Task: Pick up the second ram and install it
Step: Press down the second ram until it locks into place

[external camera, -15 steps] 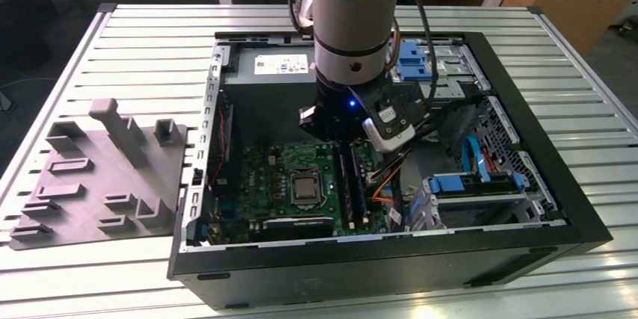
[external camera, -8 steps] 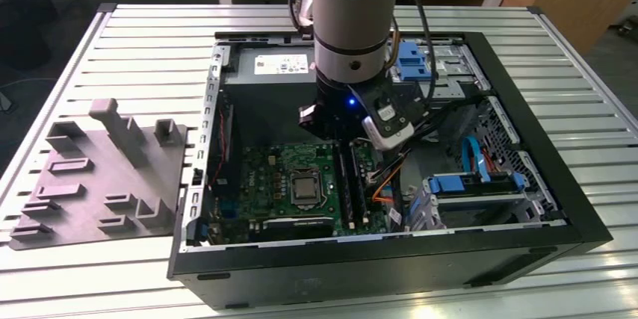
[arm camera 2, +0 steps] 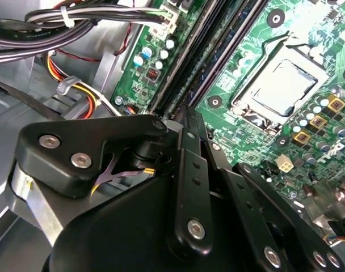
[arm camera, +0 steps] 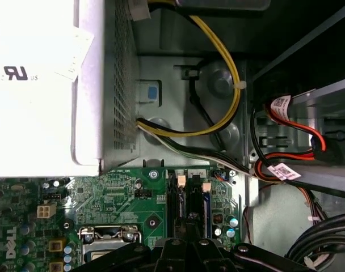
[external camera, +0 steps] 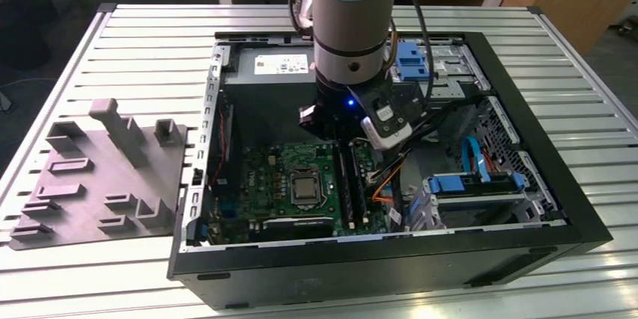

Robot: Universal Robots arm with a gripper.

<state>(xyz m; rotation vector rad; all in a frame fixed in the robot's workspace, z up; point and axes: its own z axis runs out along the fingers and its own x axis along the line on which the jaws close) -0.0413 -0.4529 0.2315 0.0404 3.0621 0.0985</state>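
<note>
The second ram [external camera: 346,177] stands on edge in a memory slot of the green motherboard [external camera: 269,177], beside the processor socket [external camera: 302,183]. In both wrist views it is a long dark stick [arm camera 2: 226,42] [arm camera: 179,207] running away from the fingertips. My gripper [external camera: 339,138] reaches down into the open computer case, over the slot end nearest the grey power supply [external camera: 269,65]. Its black fingers are shut together, and the gripper [arm camera 2: 186,116] [arm camera: 186,241] touches the top edge of the stick's end. Another dark stick [external camera: 358,181] sits in the neighbouring slot.
The black case [external camera: 399,259] lies open on a slatted metal table [external camera: 149,42]. A grey moulded tray [external camera: 100,177] rests to the exterior view's left. Yellow and black cable bundles [arm camera: 218,113] and red data cables [arm camera: 291,153] run close by. Blue drive brackets [external camera: 468,181] fill the case's right.
</note>
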